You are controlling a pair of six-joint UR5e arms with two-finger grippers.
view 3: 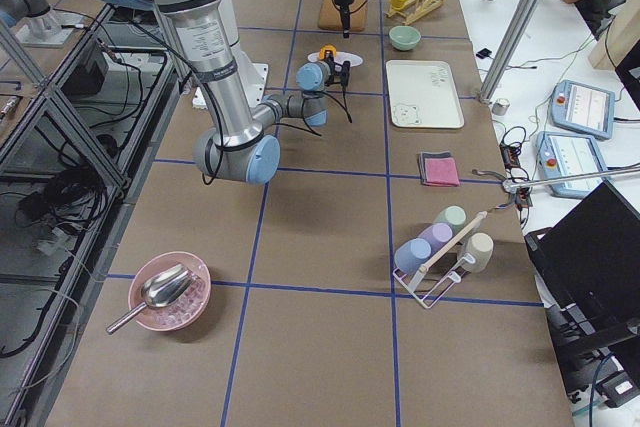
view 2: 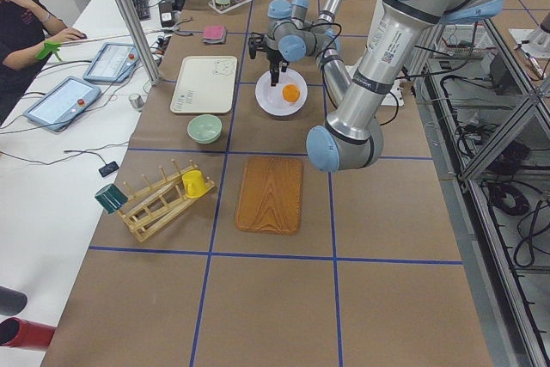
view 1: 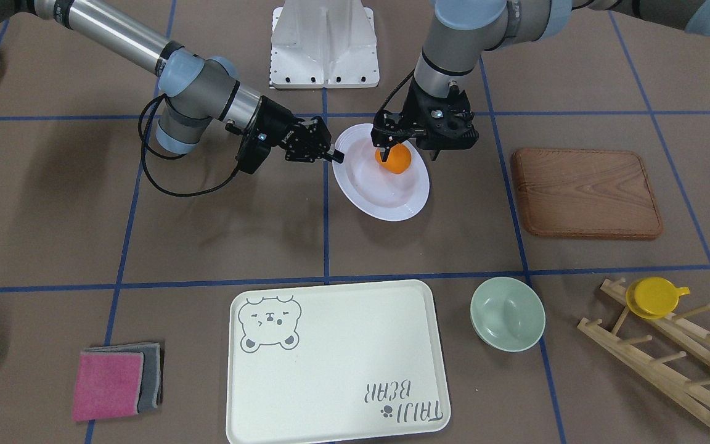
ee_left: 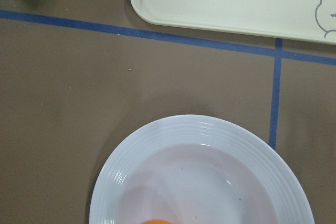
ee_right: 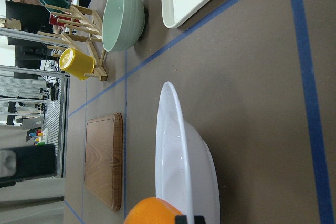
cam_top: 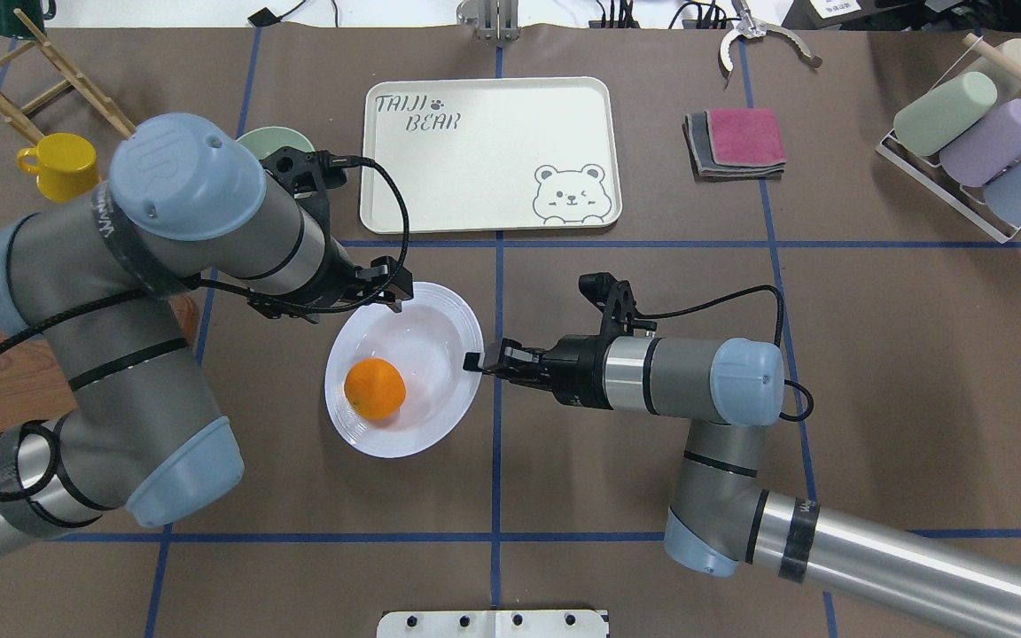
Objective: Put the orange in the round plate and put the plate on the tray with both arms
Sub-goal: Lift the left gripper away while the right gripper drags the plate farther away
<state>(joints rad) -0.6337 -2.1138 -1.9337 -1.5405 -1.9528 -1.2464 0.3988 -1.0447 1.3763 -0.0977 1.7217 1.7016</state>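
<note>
Your orange (cam_top: 375, 388) lies in the plate (cam_top: 448, 315), towards the side nearest the robot, so the first half reads as done. The plate is held up off the table (cam_top: 617, 266), apart from the tray (cam_top: 475, 159), with one blue tape line between them.

You hold the plate with the right gripper alone. Your left gripper (view 1: 386, 143) hangs over the plate above the orange and holds nothing. In the front view its fingers look parted, though its own camera shows none of them. Your right gripper (cam_top: 475, 361) holds the rim on the right arm's side, jaws narrow. One pad (ee_right: 189, 219) shows at the rim in the wrist view, and it is most likely clamped.

Next, I judge, you move the left gripper away from the plate, then open the right one.

Mind the surfaces. The plate is glossy white, deep, with a wide ridged rim: hard and slick, so a shallow pinch may slip. The orange is round and loose in a smooth well, and any tilt will likely roll it. The tray is cream, flat, with a low lip and rounded corners.
</note>
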